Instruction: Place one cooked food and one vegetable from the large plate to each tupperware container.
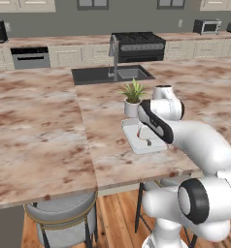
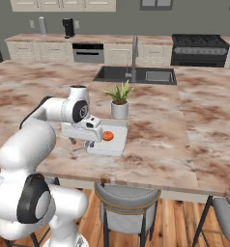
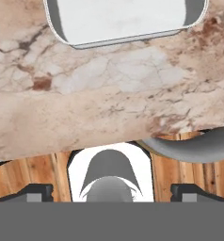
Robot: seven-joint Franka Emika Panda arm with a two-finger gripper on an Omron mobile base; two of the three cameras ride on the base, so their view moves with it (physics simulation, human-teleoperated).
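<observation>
Hovering: my gripper (image 2: 73, 140) hangs low over the near part of the tabletop (image 1: 49, 145), just left of a tray.
Gripper state: the hand view catches the two dark fingertips (image 3: 36, 192) far apart at the bottom corners, so the jaws are spread wide with nothing between them.
Tray: one pale tray (image 2: 118, 129) lies on the tabletop close to its near edge; my forearm crosses its left part in the right base view, and in the left base view my arm covers much of that tray (image 1: 132, 138).
On the tray: a small round orange-red piece (image 2: 107, 136) lies in it, just right of my hand; what food it is I cannot tell.
Hand view: a rounded pale tray end (image 3: 118, 21) sits at the top, its visible part bare, with marbled tabletop below it and wood floor (image 3: 34, 169) past the edge.
Plant: a small potted plant (image 2: 119, 100) stands just behind the tray, toward the sink (image 2: 136, 75).
Stool: a grey round stool (image 1: 61, 213) stands under the near edge.
</observation>
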